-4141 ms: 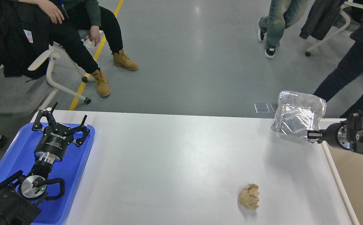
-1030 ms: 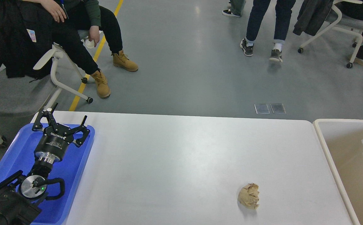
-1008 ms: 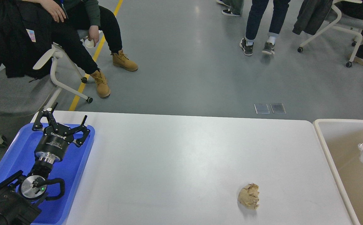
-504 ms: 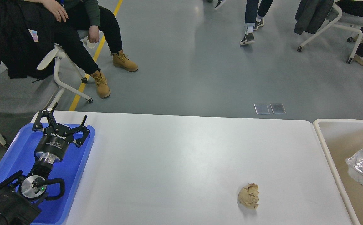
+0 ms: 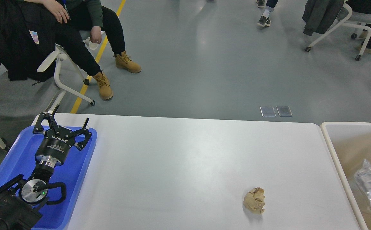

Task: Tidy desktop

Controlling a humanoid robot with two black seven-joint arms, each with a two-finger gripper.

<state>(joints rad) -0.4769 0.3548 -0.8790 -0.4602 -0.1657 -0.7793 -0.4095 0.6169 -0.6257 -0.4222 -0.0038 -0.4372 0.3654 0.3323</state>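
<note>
The white desktop [image 5: 185,159] fills the middle of the head view. A crumpled brown paper ball [image 5: 254,200] lies on it near the front right. My left gripper [image 5: 70,118] is open and empty above the far end of the blue tray [image 5: 16,156] at the left. My right gripper is out of view. A crushed foil container [image 5: 369,187] lies inside the beige bin [image 5: 331,143] at the right edge of the desktop.
A seated person in tan boots [image 5: 105,84] and office chairs [image 5: 57,73] are on the floor beyond the far left corner. Another chair [image 5: 335,22] stands far right. A walking person's foot [image 5: 264,19] is at the top.
The foil container has dropped lower and deeper into the beige bin. The walking person has moved farther away. My left arm has not moved, and my right arm left the view earlier.
</note>
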